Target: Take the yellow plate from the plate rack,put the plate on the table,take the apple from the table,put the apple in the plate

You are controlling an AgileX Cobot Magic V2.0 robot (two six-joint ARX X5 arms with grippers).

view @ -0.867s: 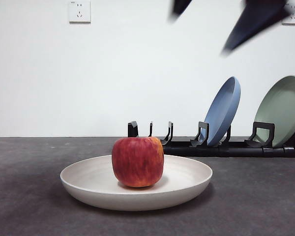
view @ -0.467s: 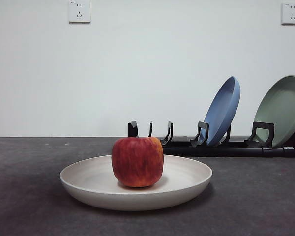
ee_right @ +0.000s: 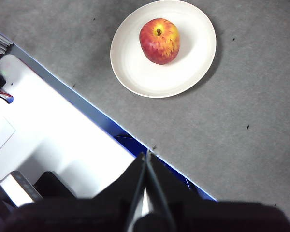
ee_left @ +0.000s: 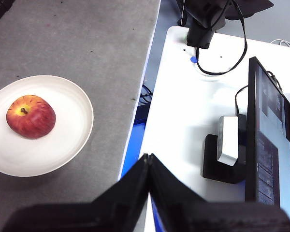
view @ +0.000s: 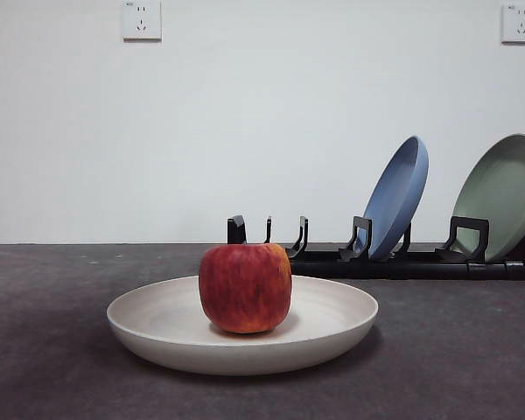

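The red apple with yellow streaks sits upright in the middle of the cream yellow plate, which lies flat on the dark grey table. Both wrist views look down on the apple in the plate from high up. My left gripper is shut and empty, off the table's edge. My right gripper is also shut and empty, far from the plate. The black plate rack stands behind, its left slots empty.
A blue plate and a pale green plate lean in the rack's right slots. Beside the table, a white bench carries a monitor and cables. The table's edge runs close to both grippers.
A second ago two dark arm tips showed at the top right of the front view; they have left that view. Apple, plate and rack have not moved.
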